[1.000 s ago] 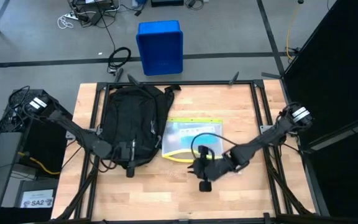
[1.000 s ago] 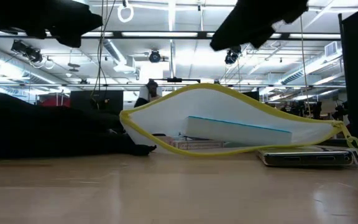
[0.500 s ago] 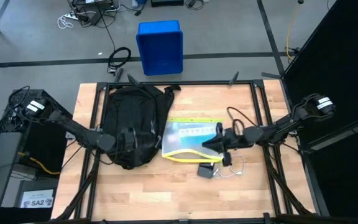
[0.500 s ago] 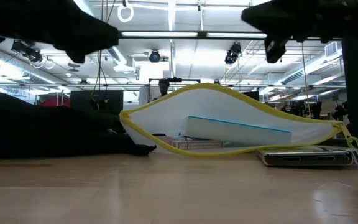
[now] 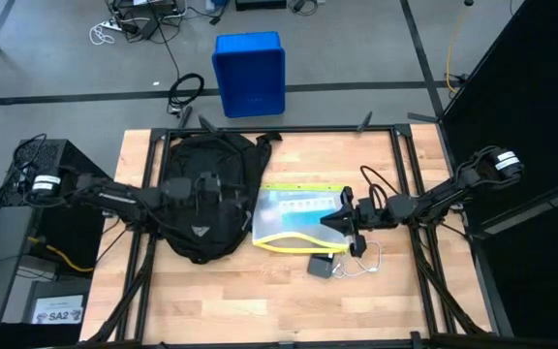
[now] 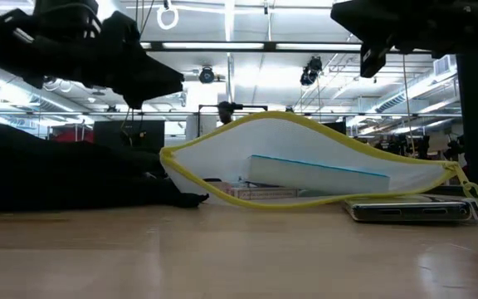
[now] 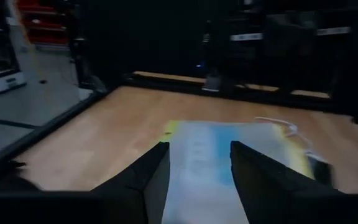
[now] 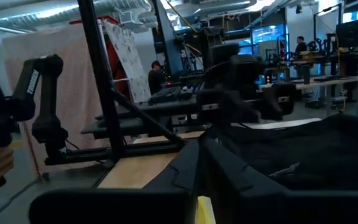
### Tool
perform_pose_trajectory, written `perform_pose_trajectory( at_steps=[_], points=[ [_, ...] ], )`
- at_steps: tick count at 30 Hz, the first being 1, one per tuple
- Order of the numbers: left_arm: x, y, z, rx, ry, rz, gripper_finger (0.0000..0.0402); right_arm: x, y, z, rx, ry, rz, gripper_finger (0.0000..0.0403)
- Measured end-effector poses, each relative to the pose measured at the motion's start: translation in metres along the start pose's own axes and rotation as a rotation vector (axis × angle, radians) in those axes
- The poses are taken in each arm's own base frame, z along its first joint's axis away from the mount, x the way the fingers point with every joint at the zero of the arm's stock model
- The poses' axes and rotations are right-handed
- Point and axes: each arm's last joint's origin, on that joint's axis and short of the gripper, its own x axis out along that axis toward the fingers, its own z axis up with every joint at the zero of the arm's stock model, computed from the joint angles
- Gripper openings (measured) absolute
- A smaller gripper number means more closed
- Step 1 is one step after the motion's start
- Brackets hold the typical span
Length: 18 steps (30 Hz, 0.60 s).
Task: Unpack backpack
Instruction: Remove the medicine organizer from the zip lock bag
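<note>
The black backpack (image 5: 201,218) lies flat on the left half of the table, its white logo near its near end; it shows too in the low view (image 6: 56,178). My left gripper (image 5: 232,194) hovers level over its middle, pointing toward the table's right, open (image 7: 197,146) with nothing between the fingers. To the backpack's right lies a clear pouch (image 5: 296,218) with a yellow zip, holding a book (image 6: 318,172). My right gripper (image 5: 340,217) is shut (image 8: 197,149), level above the pouch's right edge and pointing left. A black charger (image 5: 322,267) with a white cable (image 5: 364,266) lies near the pouch.
A blue bin (image 5: 250,73) stands on the floor beyond the far edge. The table's black frame rails (image 5: 289,129) run round the wooden top. Bare wood lies along the near edge (image 5: 260,310) and at the far right (image 5: 366,160).
My right gripper has swung from low over the charger near the front edge up toward the far side, tipping from downward to level; the charger and its white cable now lie on the table. My left gripper has swept from the backpack's near end to over its middle.
</note>
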Motion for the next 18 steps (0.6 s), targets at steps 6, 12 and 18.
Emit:
perform_pose_trajectory(
  at_steps=[6,12,18],
  points=[
    [-0.014,0.020,0.012,-0.040,0.013,-0.102,0.0111,0.000,0.002,-0.001,-0.015,0.009,0.010,0.0007],
    [-0.023,0.020,0.017,0.010,0.005,-0.140,0.0091,0.000,0.000,-0.001,-0.097,0.009,-0.002,0.0006],
    [-0.023,0.019,0.019,0.022,-0.014,-0.143,0.0090,0.002,-0.009,0.000,-0.125,0.009,-0.045,0.0008]
  ],
)
